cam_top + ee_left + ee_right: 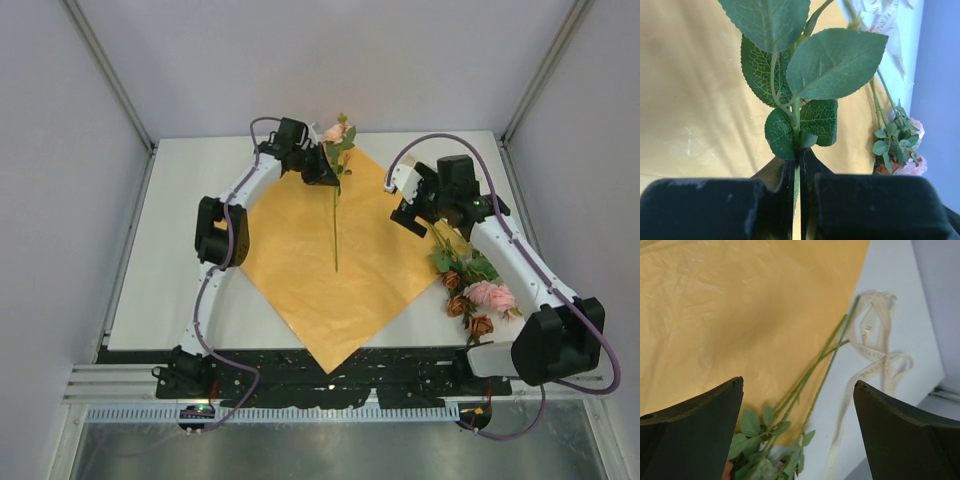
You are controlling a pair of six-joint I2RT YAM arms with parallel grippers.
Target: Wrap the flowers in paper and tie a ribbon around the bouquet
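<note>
The orange paper (300, 260) lies flat on the table like a diamond. My left gripper (323, 172) is shut on one flower stem (796, 172) just below its green leaves (835, 65). Its pink rose (334, 131) points to the far side and the thin stem (336, 230) runs over the paper's middle. The other flowers (472, 290) lie at the paper's right edge, blooms toward the near side. My right gripper (799, 383) hangs open above their stems (815, 365), holding nothing. The cream ribbon (875, 352) lies loose on the white table beside those stems.
Grey walls and metal posts close in the white table (180, 200) on three sides. The right arm (520, 270) reaches over the flower bunch. A black rail (330, 375) runs along the near edge.
</note>
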